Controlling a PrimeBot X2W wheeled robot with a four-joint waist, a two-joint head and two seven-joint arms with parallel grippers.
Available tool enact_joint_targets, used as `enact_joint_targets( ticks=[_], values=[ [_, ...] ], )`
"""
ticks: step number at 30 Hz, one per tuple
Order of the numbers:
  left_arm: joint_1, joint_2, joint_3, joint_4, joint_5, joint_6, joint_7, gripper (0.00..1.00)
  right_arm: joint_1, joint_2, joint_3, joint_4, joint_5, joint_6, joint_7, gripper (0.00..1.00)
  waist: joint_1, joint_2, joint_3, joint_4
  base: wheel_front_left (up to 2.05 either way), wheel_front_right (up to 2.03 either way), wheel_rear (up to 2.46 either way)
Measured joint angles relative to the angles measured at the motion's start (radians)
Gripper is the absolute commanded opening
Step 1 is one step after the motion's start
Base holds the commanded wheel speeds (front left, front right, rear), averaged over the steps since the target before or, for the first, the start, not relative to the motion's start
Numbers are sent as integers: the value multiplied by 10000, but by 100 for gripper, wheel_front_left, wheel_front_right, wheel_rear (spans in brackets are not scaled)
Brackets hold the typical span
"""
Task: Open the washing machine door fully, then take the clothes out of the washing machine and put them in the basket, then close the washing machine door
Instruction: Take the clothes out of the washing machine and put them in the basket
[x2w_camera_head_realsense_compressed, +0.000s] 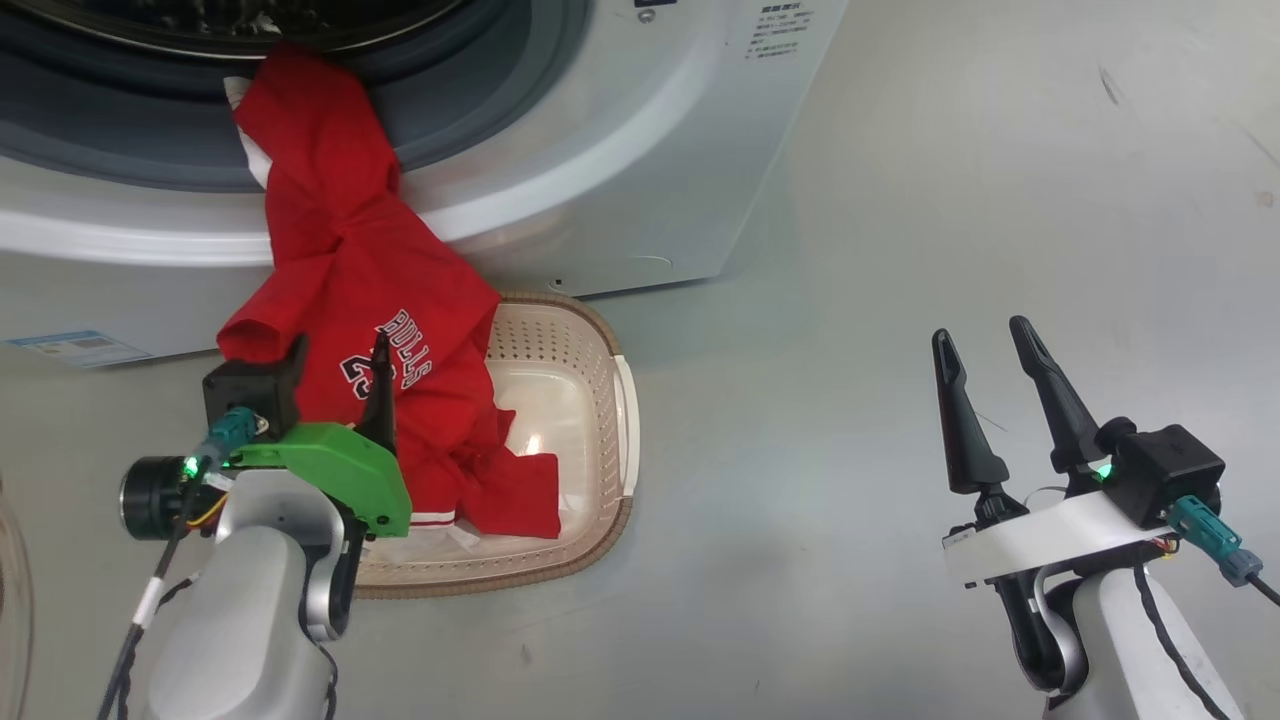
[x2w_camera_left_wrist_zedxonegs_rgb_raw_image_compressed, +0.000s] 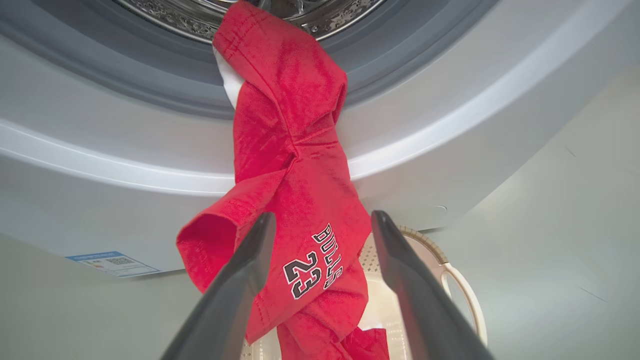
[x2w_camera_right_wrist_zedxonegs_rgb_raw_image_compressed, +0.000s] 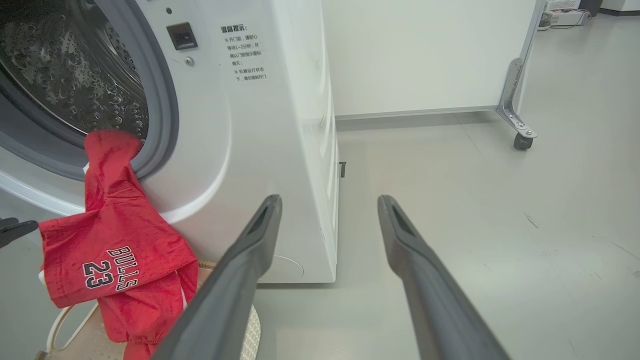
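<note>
Both my left claw (x2w_camera_left_wrist_zedxonegs_rgb_raw_image_compressed: 324, 216) and right claw (x2w_camera_head_realsense_compressed: 980, 330) stand released, and the soft, bright red jersey (x2w_camera_head_realsense_compressed: 350, 300), hanging from the white washing machine (x2w_camera_head_realsense_compressed: 620, 150) drum mouth into the cream perforated basket (x2w_camera_head_realsense_compressed: 625, 400), I would pinch at its bunched middle fold.

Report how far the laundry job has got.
Done: the washing machine stands open. In hand: the jersey hangs from the drum, its lower end in the basket; the left gripper is open at it, the right gripper open, off aside. Left: free the top end, drop it in, shut the washing machine.
</note>
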Motion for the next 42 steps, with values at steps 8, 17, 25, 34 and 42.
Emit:
enact_joint_targets(
  ticks=[8, 17, 25, 34, 42],
  values=[
    [-955, 374, 477, 1281, -104, -21, 481, 100, -387, 27, 205, 194, 150, 12, 0, 100, 0, 0, 460, -609, 0, 0, 0],
    [-2080, 660, 932, 2420, -378, -2, 1053, 100, -703, 69, 324, 303, 293, 86, 0, 100, 0, 0, 991, -1182, 0, 0, 0],
    [-3057, 907, 1235, 3264, -431, 173, 1517, 100, -895, 94, 336, 397, 428, 86, -2, 100, 0, 0, 1493, -1528, 0, 0, 0],
    [-3907, 899, 1534, 4107, -502, 280, 1653, 0, -1346, 136, 420, 474, 518, 98, -2, 100, 1, 0, 1990, -1786, 0, 0, 0],
    [-3954, 817, 1526, 4617, -491, 307, 1390, 0, -1427, 138, 364, 518, 577, 98, -2, 100, 1, 0, 2054, -1820, 0, 0, 0]
  ],
)
